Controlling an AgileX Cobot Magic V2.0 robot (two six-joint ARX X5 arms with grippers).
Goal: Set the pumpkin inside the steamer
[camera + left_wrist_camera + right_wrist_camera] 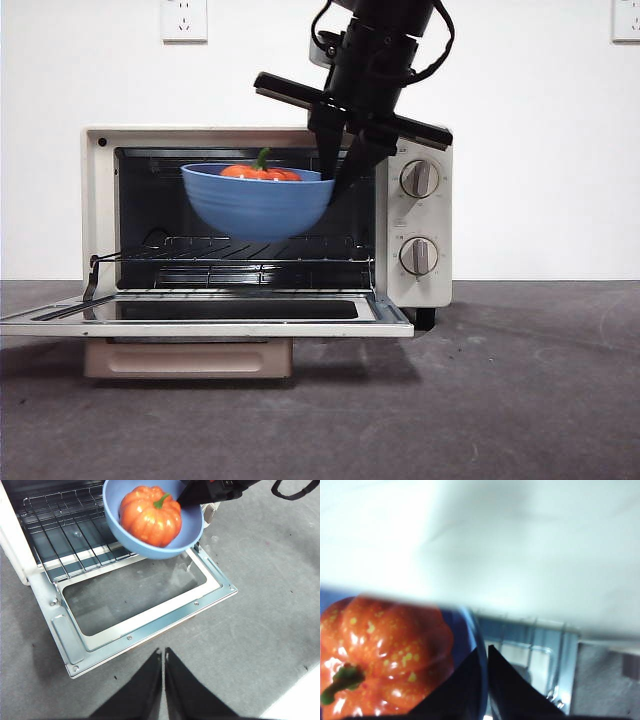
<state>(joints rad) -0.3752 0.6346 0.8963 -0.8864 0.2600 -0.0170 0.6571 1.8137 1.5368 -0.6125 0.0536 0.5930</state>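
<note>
The orange pumpkin with its green stem lies inside a blue bowl. My right gripper comes down from above and is shut on the bowl's right rim, one jaw inside and one outside. It holds the bowl in the air in the open mouth of the cream steamer, above its wire rack. The right wrist view shows the pumpkin and the rim beside the gripper. In the left wrist view, my left gripper is shut and empty, high over the table in front of the bowl and pumpkin.
The steamer's glass door lies folded down flat toward the front; it also shows in the left wrist view. Two knobs sit on the steamer's right panel. The table is grey and a white wall stands behind.
</note>
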